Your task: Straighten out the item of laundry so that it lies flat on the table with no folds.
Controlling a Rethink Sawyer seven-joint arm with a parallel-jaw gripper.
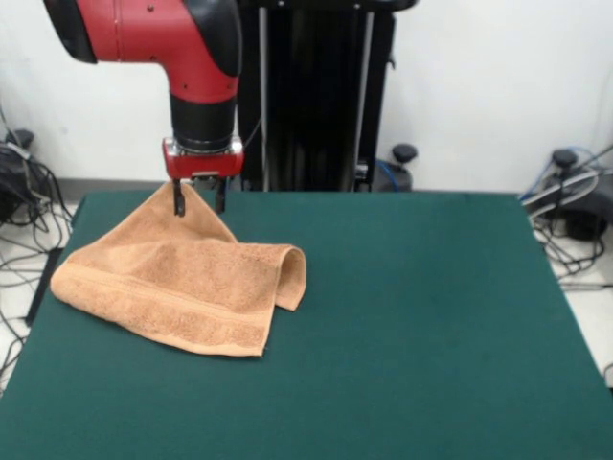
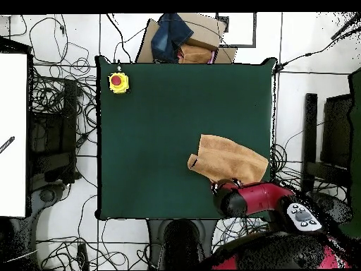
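The peach-orange towel (image 1: 182, 283) lies crumpled at the table's (image 1: 431, 316) far left in the front view. Its right side is folded over in a loop, and a woven band runs along its near edge. One corner is pulled up into a peak behind the left finger of my gripper (image 1: 199, 203), which is open just above the table's far edge. In the overhead view the towel (image 2: 229, 159) lies near the lower right of the table (image 2: 155, 141). My red arm (image 2: 250, 199) covers the gripper there.
A yellow box with a red button (image 2: 118, 82) sits at the table's upper left corner in the overhead view. A cardboard box with blue cloth (image 2: 180, 39) stands beyond the top edge. Cables lie on the floor around the table.
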